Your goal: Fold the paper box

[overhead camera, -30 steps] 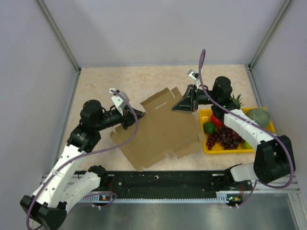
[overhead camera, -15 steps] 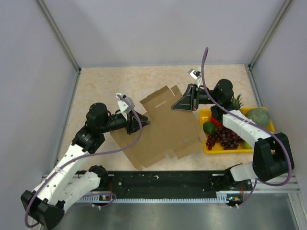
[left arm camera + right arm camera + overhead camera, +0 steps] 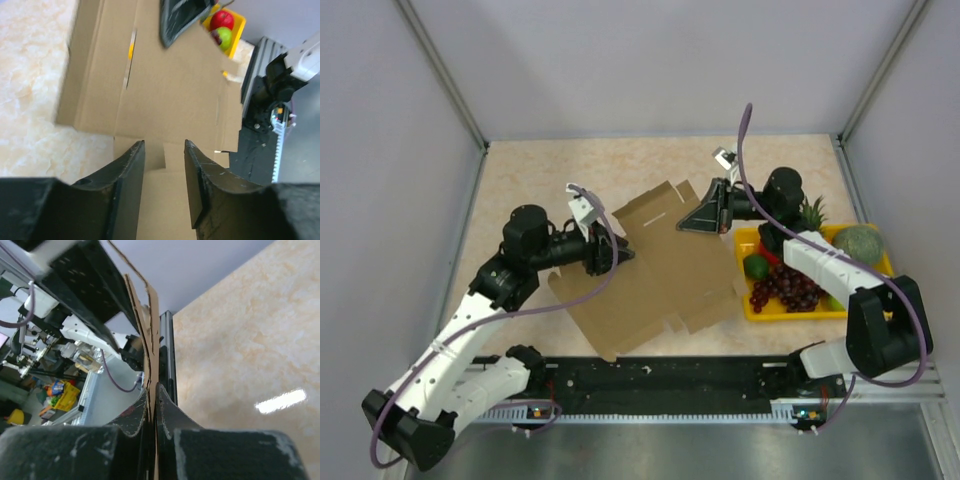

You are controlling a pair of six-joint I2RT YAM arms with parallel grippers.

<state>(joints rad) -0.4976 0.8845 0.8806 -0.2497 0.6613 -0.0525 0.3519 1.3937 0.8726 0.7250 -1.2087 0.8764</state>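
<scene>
Left arm has swung in toward the middle since a second ago, so the left end effector (image 3: 613,252) now hangs over the left edge of the flat brown die-cut kraft cardboard sheet (image 3: 655,280). Its fingers (image 3: 127,175) have spread too. From the left wrist they're clearly apart, released, with bare cardboard showing in the gap. Can't tell if they're actually touching the sheet.

Right side hasn't really budged. The right end effector (image 3: 705,216) is clenched on the sheet's far right flap, and from the right wrist you can see the thin cardboard edge pinched tight between the two fingers (image 3: 170,415), standing up on end.

The sheet itself hangs mid-way over the beige marbled surface (image 3: 540,180), turned at an angle and mostly flat, with all of it lifted. The near corner points toward the arm bases.

Just beside its right edge is a yellow rectangular fruit tray (image 3: 886,268) with dark purple grapes (image 3: 788,287) and a round green fruit (image 3: 756,267) in it.
</scene>
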